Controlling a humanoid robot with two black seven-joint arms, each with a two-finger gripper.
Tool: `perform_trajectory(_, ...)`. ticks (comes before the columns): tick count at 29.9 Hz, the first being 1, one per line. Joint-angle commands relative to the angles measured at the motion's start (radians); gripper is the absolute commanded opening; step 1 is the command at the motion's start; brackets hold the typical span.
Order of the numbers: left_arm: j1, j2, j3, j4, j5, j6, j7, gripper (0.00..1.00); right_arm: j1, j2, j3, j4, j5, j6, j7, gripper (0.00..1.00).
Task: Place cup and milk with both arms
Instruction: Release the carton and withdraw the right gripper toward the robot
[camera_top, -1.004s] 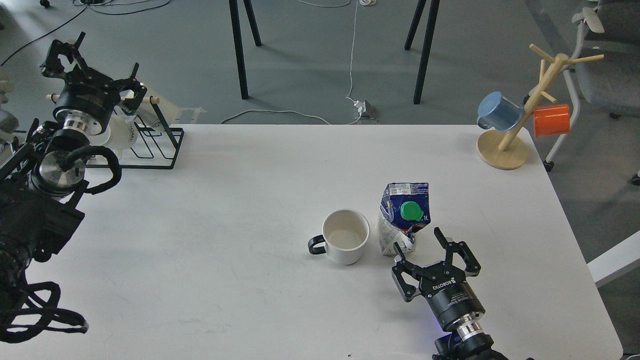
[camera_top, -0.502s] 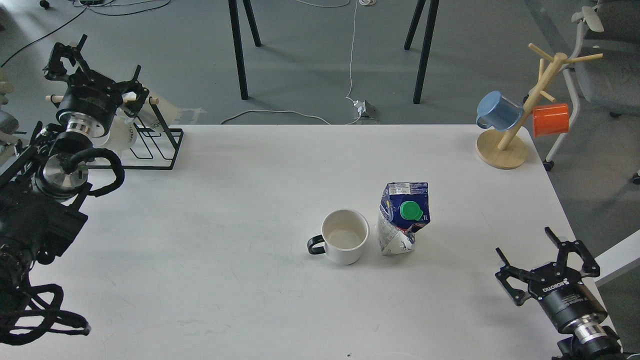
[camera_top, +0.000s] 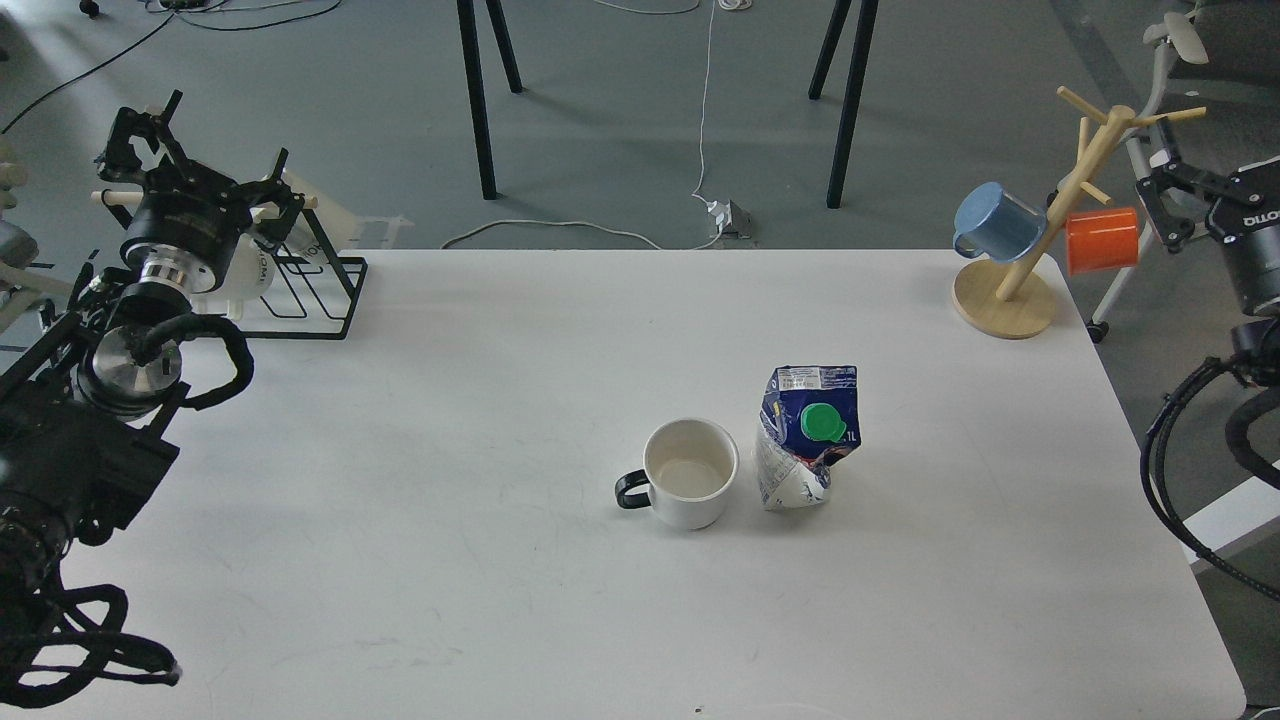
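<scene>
A white cup with a black handle pointing left stands upright at the middle of the white table. A crumpled blue and white milk carton with a green cap stands just right of the cup, close to it. My left gripper is open and empty, raised at the far left over a black wire rack. My right gripper is at the far right edge, off the table beside the mug tree, partly cut off; its fingers look spread and empty. Both grippers are far from the cup and carton.
A wooden mug tree at the back right corner carries a blue cup and an orange cup. A black wire rack with a white mug stands at the back left. Chair and table legs are beyond the table.
My right gripper has drawn away from just in front of the milk carton, swung out past the table's right edge and risen beside the mug tree. Cup and carton have not moved.
</scene>
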Motion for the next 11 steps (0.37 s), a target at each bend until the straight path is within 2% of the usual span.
perform_trajectory(1, -0.018, -0.001, -0.012, 0.0, 0.0, 0.0, -0.008, 1.0, 0.132, 0.014, -0.071, -0.116, 0.005, 0.0, 0.0, 0.99)
perform_trajectory(5, -0.035, -0.002, -0.012, -0.001, 0.0, 0.0, -0.019, 1.0, 0.18, 0.058, -0.085, -0.174, 0.003, 0.0, 0.003, 0.99)
perform_trajectory(11, -0.044, -0.002, -0.01, -0.02, 0.0, 0.0, -0.016, 1.0, 0.194, 0.061, -0.085, -0.177, 0.006, 0.0, 0.007, 0.99)
